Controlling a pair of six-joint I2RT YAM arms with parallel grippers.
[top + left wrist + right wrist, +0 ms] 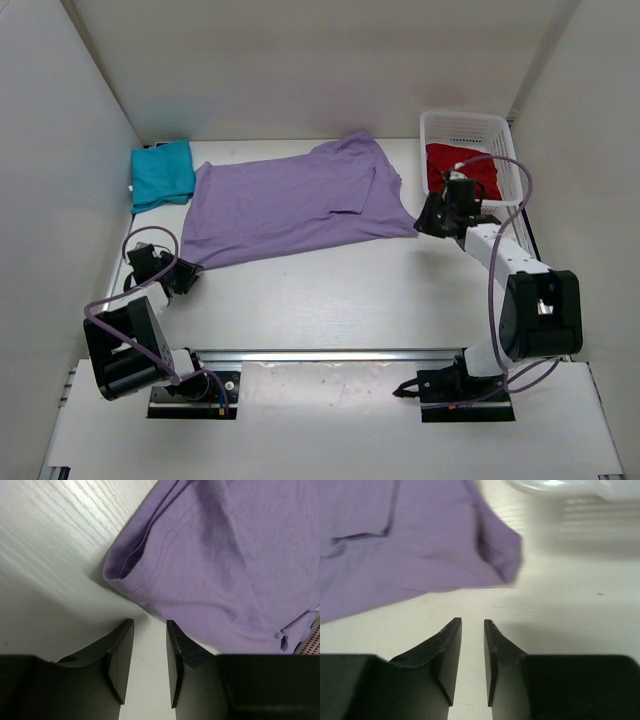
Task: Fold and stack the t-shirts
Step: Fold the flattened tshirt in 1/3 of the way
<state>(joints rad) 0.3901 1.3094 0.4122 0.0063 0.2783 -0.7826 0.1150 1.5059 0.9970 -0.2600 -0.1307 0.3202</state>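
A pale lavender t-shirt (pixel 295 200) lies spread flat across the middle of the table, with one part folded over near its right side. At the far left a teal t-shirt (pixel 162 172) sits folded. The red t-shirt (pixel 468 168) lies in the white basket (pixel 470 128). My left gripper (pixel 186 272) is just off the lavender shirt's near-left corner (pixel 150 575); in the left wrist view its jaws (pixel 150 625) stand open over bare table. My right gripper (pixel 428 218) sits by the shirt's near-right corner (pixel 502 555), its jaws (pixel 473 624) narrowly open and holding nothing.
White walls close in the table on the left, back and right. The basket's rim (pixel 570 487) shows blurred just beyond the right gripper. Both arm bases (pixel 195 385) stand on a rail at the near edge.
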